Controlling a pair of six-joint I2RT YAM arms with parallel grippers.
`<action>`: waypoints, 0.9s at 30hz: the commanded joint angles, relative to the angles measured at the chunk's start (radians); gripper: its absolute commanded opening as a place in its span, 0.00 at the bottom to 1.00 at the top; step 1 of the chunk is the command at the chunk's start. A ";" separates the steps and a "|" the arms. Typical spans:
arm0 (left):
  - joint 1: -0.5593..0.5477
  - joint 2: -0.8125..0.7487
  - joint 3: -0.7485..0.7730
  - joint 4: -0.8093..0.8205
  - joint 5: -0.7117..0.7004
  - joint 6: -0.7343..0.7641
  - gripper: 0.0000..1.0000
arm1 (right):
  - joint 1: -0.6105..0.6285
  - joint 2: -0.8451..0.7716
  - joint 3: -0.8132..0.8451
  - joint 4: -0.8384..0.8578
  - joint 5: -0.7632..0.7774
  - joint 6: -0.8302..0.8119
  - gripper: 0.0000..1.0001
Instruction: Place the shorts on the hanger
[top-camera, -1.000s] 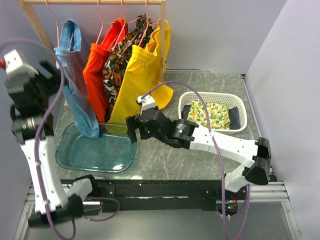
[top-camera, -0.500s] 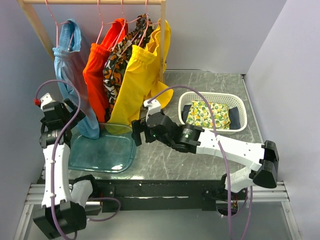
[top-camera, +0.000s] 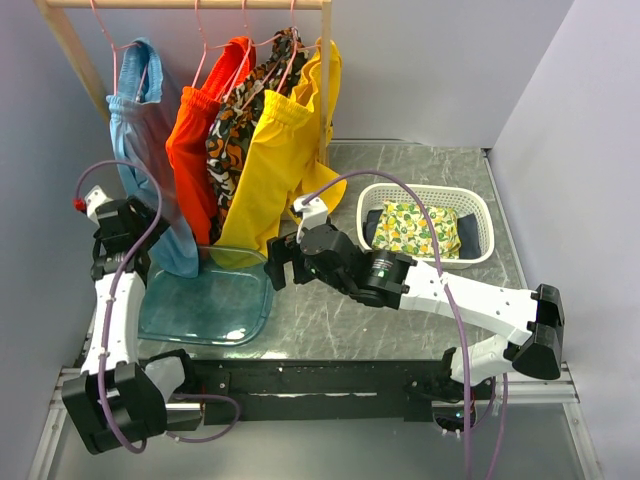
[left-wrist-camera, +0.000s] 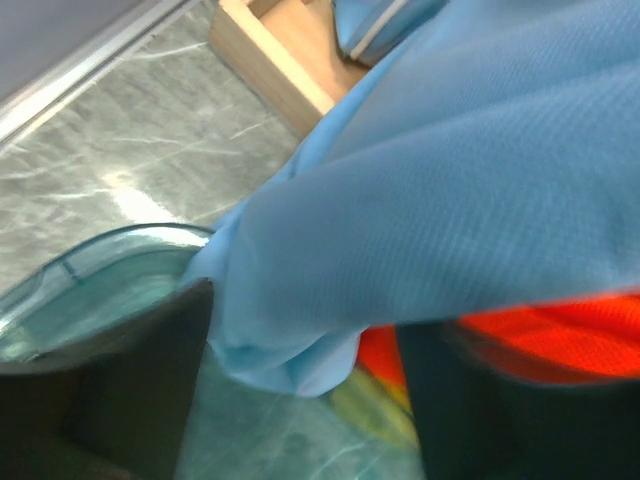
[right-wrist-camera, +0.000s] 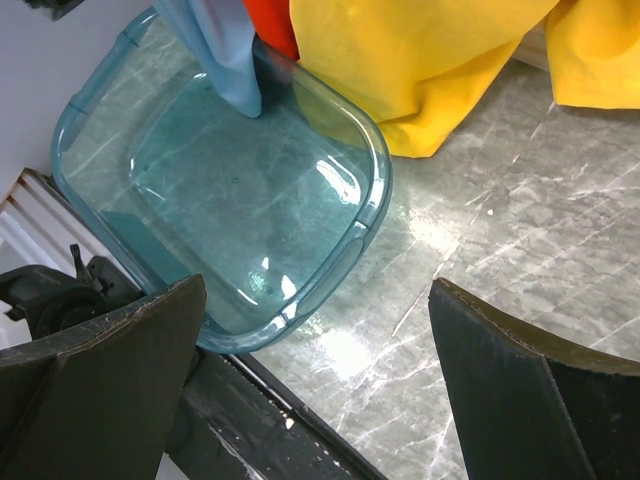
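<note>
Our left gripper (top-camera: 125, 228) has sunk a long way at frame left, spread wide and empty, beside the shorts (top-camera: 150, 170) on the hanger (top-camera: 113, 55). Our right gripper (top-camera: 275, 268) gapes empty by the tray (top-camera: 200, 308).

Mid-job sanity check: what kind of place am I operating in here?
Probably a robot test cell staged as a laundry corner, not a real home. Plain grey walls box in a marble-look table, which holds a wooden clothes rack hung with blue shorts and other garments, and a white laundry basket.
</note>
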 joint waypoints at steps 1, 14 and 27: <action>0.002 0.042 -0.008 0.138 -0.008 -0.044 0.58 | -0.007 -0.022 -0.003 0.035 0.022 0.006 1.00; 0.002 0.128 0.209 0.347 -0.085 0.080 0.05 | -0.013 -0.009 0.041 0.012 0.043 -0.023 1.00; 0.004 0.317 0.266 0.441 -0.073 0.090 0.19 | -0.027 0.045 0.067 0.000 0.040 -0.026 1.00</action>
